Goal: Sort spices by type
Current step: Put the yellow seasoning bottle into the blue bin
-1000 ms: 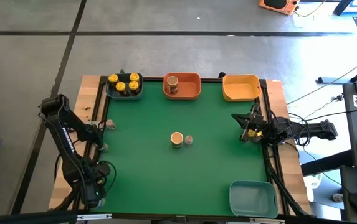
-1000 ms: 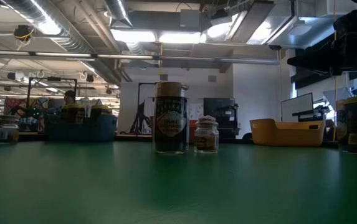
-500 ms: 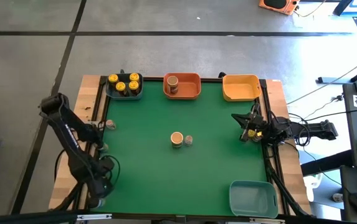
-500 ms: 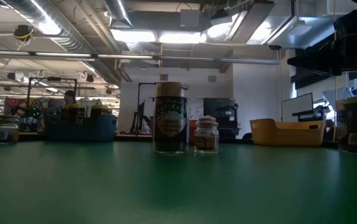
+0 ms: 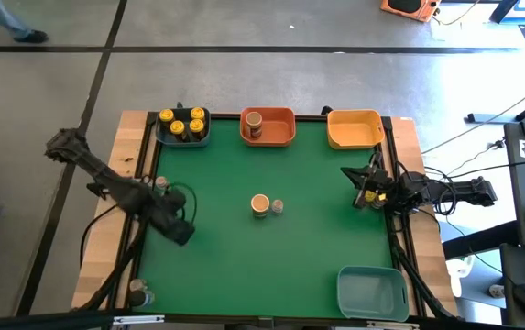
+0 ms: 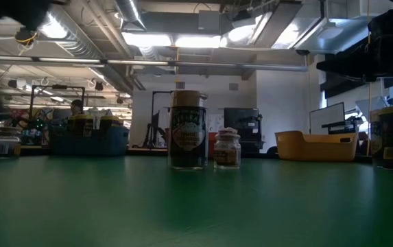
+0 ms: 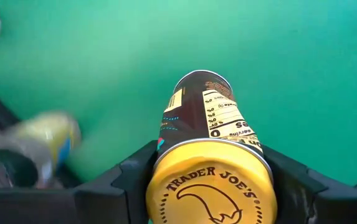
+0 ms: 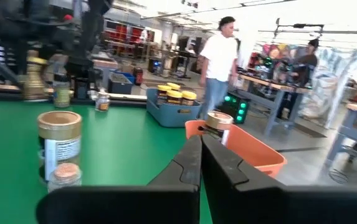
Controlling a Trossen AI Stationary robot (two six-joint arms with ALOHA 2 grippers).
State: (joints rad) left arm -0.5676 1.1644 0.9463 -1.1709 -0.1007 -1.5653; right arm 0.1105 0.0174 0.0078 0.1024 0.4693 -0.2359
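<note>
Two jars [image 5: 267,205] mid-mat | left gripper [image 7: 210,186] clamps yellow-lidded jar [image 7: 208,155] | right gripper [image 5: 361,197] closed

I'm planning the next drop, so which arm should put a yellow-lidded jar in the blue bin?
Left: the left gripper already holds a yellow-lidded jar on the blue bin's side; the right gripper waits shut, far off.

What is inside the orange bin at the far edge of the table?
The orange bin holds one tan-lidded spice jar, standing upright near its left wall. The rest of the bin floor shows bare; the jar's own contents cannot be seen.
</note>
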